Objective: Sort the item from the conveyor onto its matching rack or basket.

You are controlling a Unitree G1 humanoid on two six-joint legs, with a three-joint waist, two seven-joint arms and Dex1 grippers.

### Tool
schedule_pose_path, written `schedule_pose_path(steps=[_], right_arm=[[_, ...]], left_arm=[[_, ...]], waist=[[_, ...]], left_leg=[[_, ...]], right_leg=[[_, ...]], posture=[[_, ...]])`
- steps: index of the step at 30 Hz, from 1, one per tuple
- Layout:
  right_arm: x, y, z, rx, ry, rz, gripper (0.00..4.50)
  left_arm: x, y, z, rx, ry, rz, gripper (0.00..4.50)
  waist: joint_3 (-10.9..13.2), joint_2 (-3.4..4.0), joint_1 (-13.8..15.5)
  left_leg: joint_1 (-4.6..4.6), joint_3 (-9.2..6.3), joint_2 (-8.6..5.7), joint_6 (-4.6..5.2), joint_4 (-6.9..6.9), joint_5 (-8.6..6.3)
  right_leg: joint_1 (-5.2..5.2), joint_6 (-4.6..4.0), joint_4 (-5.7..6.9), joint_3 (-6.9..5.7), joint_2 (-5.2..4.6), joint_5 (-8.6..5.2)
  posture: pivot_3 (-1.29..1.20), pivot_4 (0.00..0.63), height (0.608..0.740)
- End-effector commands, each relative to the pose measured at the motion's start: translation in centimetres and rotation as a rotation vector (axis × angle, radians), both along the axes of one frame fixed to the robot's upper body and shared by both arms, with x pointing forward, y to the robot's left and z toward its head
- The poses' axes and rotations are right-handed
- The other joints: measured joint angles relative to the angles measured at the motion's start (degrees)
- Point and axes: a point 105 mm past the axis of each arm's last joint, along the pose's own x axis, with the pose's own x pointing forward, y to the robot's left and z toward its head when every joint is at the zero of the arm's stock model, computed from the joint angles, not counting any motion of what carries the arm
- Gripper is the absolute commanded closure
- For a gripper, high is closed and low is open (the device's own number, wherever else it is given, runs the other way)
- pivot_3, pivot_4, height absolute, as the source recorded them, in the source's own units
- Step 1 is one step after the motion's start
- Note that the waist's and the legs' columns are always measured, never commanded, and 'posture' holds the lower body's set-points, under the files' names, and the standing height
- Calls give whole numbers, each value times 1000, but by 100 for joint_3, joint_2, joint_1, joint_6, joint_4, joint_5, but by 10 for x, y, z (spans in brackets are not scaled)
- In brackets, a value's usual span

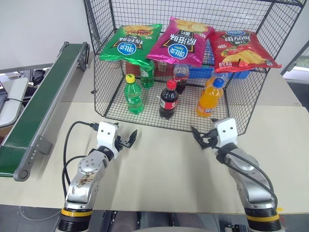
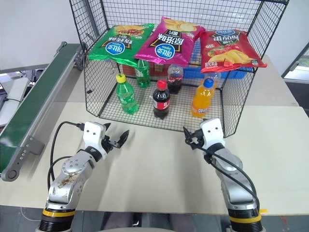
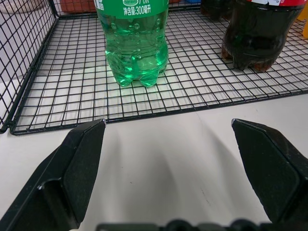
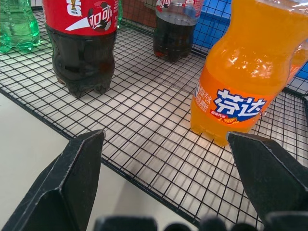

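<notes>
The cola bottle (image 1: 168, 99) was found upright on the cage (image 1: 113, 99) floor, between green and orange sodas, evidently sorted. The left gripper (image 1: 129, 139) and right gripper (image 1: 202, 138) were held wide open, empty, just short of the cage. The conveyor (image 1: 43, 103) lay at left.

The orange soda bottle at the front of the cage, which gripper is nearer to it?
Right. The right gripper hangs open just outside the wire cage, right before the orange soda bottle. The left gripper is open farther off, before the green soda bottle.

Cola bottle (image 1: 168, 100) dark brown, red cap; conveyor (image 1: 38, 104) dark green.
</notes>
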Motion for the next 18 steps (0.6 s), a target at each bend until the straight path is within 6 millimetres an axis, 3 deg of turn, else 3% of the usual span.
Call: schedule_pose_path(steps=[1,4,9,12,18], right_arm=[[-4,9,33,-3,-83,123,43],[-19,21,74,-22,-119,353,43],[-25,23,112,-26,-190,424,43],[-26,27,129,-19,-242,430,43],[-26,38,139,-23,-266,442,43]], left_arm=[[-9,15,27,13,-74,-59,0],[-23,36,67,21,-136,-153,0],[-28,45,105,-12,-199,-158,0],[-32,44,122,-58,-229,-160,0],[-35,38,145,-104,-267,-185,0]], waist=[[3,-3,-23],[9,1,-69],[8,0,-2],[8,-1,5],[8,0,8]], left_leg=[[0,0,0,0,0,0],[-1,7,5,0,-5,0],[25,-1,7,10,-4,-7],[15,-3,1,15,-1,-10],[7,-6,-1,17,3,-12]], right_leg=[[0,0,0,0,0,0],[-12,0,8,10,7,0],[26,5,-13,-2,4,-3],[33,6,-32,-1,-2,-4],[27,6,-31,0,-5,-3]], posture=[[0,150,740],[0,150,740],[0,150,740],[0,150,740],[0,150,740]])
